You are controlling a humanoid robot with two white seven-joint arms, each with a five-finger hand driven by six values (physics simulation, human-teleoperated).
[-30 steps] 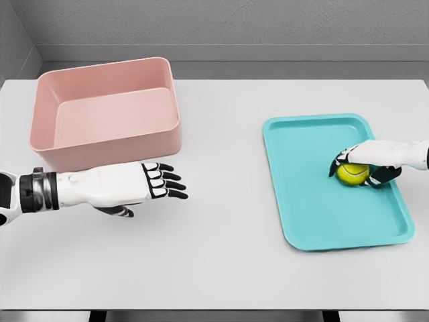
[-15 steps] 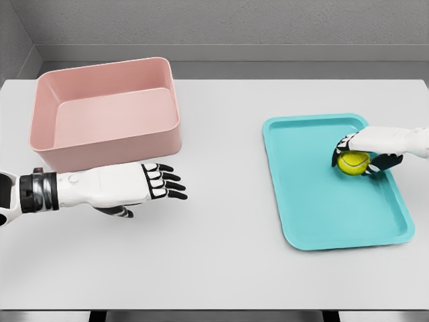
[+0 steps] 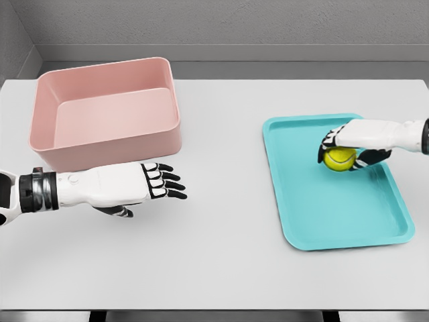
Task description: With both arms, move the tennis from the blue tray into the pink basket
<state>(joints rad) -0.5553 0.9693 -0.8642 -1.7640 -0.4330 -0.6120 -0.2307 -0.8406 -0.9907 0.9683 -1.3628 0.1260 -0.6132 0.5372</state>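
Take the blue tray as your landmark: it lies flat on the white counter, over on the right-hand side. Your right hand reaches in over the tray's far half from the right edge, and its dark-tipped fingers are wrapped around the yellow-green tennis ball. The ball sits inside that grip, above the tray's upper middle area; you cannot tell from this view whether it touches the tray floor or is lifted just clear of it. A pale curved seam line shows on the ball, but no brand name or lettering is readable on it.

Well to the left of the tray, at the far left of the counter, stands the pink basket, upright, its mouth facing up. No label or writing shows on the basket or the tray.

Your left hand hangs over the counter just in front of the basket's near wall, far left of the tray, palm roughly sideways with fingers extended and loosely spread towards the tray. It grips nothing. A dark band rings that arm's wrist.
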